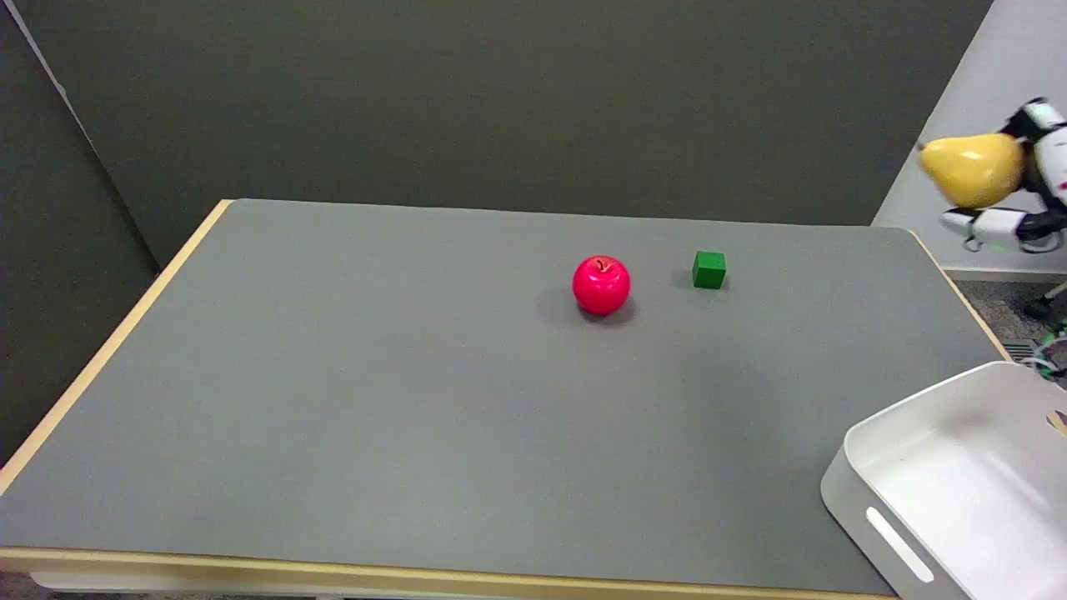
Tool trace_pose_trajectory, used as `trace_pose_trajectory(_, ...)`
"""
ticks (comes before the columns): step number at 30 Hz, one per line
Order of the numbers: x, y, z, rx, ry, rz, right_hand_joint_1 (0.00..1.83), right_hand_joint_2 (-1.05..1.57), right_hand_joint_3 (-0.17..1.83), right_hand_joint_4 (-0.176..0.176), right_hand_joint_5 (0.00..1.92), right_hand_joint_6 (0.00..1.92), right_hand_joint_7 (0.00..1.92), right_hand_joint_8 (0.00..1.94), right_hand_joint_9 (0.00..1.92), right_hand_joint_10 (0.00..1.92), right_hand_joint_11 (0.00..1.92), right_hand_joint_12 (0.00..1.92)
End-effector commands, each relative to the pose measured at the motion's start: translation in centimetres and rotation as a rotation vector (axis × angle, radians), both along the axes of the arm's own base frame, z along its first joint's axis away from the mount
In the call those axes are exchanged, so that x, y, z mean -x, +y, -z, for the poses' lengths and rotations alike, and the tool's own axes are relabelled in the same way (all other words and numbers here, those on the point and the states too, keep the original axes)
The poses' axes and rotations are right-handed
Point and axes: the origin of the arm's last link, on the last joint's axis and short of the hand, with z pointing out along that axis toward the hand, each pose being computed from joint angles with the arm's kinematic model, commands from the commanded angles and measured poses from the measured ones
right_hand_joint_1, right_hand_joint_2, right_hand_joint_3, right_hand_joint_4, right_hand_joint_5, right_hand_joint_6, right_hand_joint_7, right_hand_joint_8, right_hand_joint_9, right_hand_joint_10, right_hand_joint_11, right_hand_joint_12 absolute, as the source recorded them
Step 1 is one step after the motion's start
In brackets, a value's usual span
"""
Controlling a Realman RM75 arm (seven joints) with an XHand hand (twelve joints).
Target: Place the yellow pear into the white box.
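One smooth, glossy yellow pear (974, 168), rounded and tapering left, is gripped aloft by the right hand (1027, 187) beyond the hard-walled box (884, 500).

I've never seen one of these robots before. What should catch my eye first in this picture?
Most striking is the yellow pear, held up in the air at the far right by the robot's black-and-white right hand, well above the table. Next comes the shiny red apple near the middle of the grey table, with a small green cube to its right. At the lower right corner sits the white box, with nothing visible inside it.
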Motion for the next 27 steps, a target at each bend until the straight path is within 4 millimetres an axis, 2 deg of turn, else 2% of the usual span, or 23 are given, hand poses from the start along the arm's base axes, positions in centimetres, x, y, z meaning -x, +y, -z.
trace_pose_trajectory(1,-0.3,10.6,-0.6,0.107,-0.196,-0.342,1.16,1.01,0.50,-0.033,0.65,1.57,0.87,1.33,0.80,1.39,0.47,1.48)
trace_pose_trajectory(3,0.5,11.6,-0.5,0.122,-0.212,-0.359,1.16,1.01,0.50,-0.032,0.65,1.57,0.87,1.33,0.80,1.39,0.47,1.48)
trace_pose_trajectory(7,2.1,12.0,-0.6,0.123,-0.266,-0.376,1.16,0.98,0.55,-0.031,0.65,1.59,0.88,1.33,0.79,1.39,0.48,1.49)
trace_pose_trajectory(13,5.4,13.4,-2.0,0.195,-0.309,-0.322,1.16,1.00,0.51,-0.021,0.66,1.59,0.87,1.31,0.80,1.37,0.52,1.51)
trace_pose_trajectory(17,8.2,14.8,-2.5,0.165,-0.469,-0.406,1.17,0.96,0.59,-0.024,0.67,1.60,0.88,1.32,0.78,1.38,0.51,1.53)
trace_pose_trajectory(23,11.0,15.4,-0.8,0.062,-0.510,-0.409,1.17,0.91,0.68,-0.028,0.68,1.60,0.90,1.35,0.77,1.38,0.51,1.54)
trace_pose_trajectory(27,11.5,15.7,0.5,0.030,-0.489,-0.424,1.17,0.90,0.69,-0.030,0.68,1.59,0.90,1.36,0.78,1.38,0.52,1.56)
